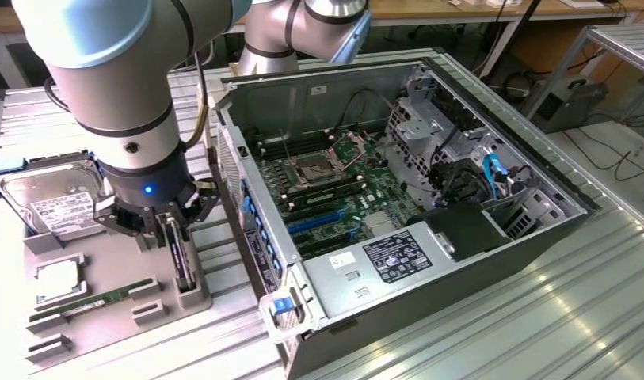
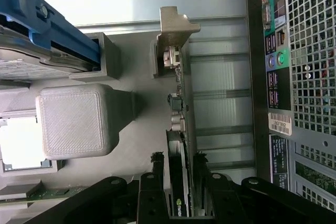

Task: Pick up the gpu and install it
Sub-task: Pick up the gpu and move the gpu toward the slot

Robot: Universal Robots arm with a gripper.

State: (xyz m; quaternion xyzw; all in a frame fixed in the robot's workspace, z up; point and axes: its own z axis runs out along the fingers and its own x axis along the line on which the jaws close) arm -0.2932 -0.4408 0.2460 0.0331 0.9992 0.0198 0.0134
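The gpu stood on edge in a slot of the grey holder on the tabletop, just beside the open computer case, on the exterior view's left of it, its silver bracket end away from the arm. The pincer sat directly over the card, straddling its upper edge. It was part open, not yet clenched on the card. On the same holder, the hard drive and the green memory stick lay in their own places.
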